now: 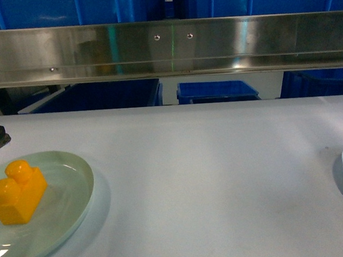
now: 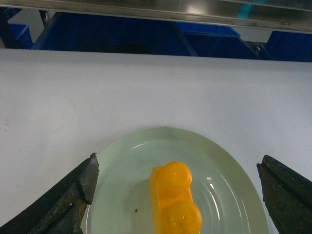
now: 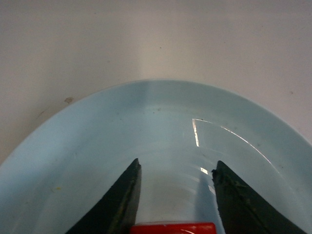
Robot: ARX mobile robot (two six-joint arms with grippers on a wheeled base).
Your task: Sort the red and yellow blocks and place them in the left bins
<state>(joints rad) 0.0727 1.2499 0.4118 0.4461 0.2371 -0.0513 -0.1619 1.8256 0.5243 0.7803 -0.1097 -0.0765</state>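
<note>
**Left hand wide open over the yellow block**

Left hand hangs spread wide above one yellow block, which lies on a pale green plate on the bench. Right hand, fingers moderately apart over a pale blue plate, has one red piece between its fingers, grip uncertain. Nothing looks binned yet; blue bins stand beyond.
</note>
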